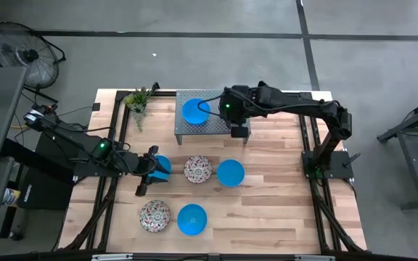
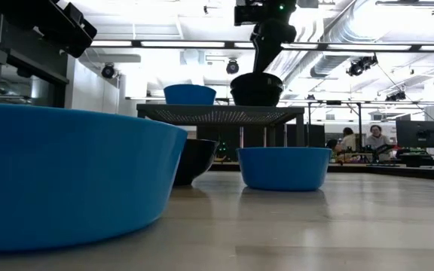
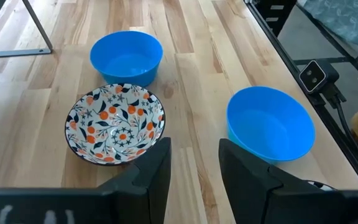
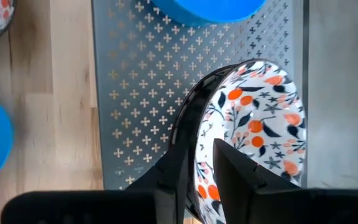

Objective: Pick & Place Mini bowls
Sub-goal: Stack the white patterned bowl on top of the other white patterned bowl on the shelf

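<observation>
A grey perforated stand sits at the table's far middle. On it rest a blue mini bowl and a floral mini bowl, seen dark in the low view. My right gripper comes down on the floral bowl, open, one finger outside its rim and one inside. On the tabletop stand two floral bowls and blue ones. My left gripper hovers open at the table's left with nothing between its fingers, the last blue bowl close by it. My right gripper straddles the floral bowl's rim from above, slanting down. A strip of the bowl's inside shows between the rim and the inner finger. Whether the outer finger touches the dark outer wall, I cannot tell. The bowl is tilted on the stand.
A small green potted plant stands at the far left beside the stand. Bare wood lies along the table's right side and near edge. A floor fan stands off the table at left. People sit far behind the table.
</observation>
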Tool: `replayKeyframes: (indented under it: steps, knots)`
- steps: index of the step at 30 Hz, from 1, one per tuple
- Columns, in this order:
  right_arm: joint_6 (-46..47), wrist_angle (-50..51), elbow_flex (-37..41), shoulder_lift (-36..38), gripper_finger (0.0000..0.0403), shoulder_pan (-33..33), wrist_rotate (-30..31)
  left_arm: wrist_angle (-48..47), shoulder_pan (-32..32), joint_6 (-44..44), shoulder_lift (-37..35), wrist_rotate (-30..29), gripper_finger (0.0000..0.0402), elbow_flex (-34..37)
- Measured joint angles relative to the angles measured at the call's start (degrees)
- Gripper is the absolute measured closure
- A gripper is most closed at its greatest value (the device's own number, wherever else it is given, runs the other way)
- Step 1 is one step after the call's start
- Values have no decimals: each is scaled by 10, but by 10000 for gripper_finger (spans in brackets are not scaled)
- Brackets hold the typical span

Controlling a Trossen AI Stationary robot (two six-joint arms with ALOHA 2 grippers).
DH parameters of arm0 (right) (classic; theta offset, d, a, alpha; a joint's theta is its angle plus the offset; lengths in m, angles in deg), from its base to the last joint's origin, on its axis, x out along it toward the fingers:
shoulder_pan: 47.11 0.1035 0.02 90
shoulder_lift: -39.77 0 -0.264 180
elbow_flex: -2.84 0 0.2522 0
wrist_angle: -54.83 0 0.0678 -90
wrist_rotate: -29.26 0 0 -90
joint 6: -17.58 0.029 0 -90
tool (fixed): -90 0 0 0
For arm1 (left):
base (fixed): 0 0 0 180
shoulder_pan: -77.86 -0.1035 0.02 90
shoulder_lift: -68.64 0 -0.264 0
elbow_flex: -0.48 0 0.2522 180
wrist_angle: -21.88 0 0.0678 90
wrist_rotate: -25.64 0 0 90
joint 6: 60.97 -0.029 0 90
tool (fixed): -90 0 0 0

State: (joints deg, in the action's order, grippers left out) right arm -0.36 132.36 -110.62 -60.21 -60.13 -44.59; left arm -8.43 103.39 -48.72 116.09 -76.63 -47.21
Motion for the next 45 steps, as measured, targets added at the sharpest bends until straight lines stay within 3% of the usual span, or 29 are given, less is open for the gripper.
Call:
replayKeyframes:
  steps: [6,15,21,26,32,41,45]
  knots:
    - [23,8,-43,0,346,10,0,0,0,0,0,1,268,0]
    - [185,12,-64,0,398,20,-5,0,0,0,0,1,268,0]
    - [279,-3,-63,3,402,43,94,-1,0,-3,0,1,268,0]
    - [341,-40,-62,6,402,60,116,-1,0,-4,0,0,268,0]
    - [427,-158,32,19,403,76,125,0,0,-6,0,-1,268,0]
    - [514,-371,194,74,402,100,260,-1,0,-6,0,-1,268,1]
    - [521,-467,270,107,402,106,290,-1,0,-6,0,0,268,1]
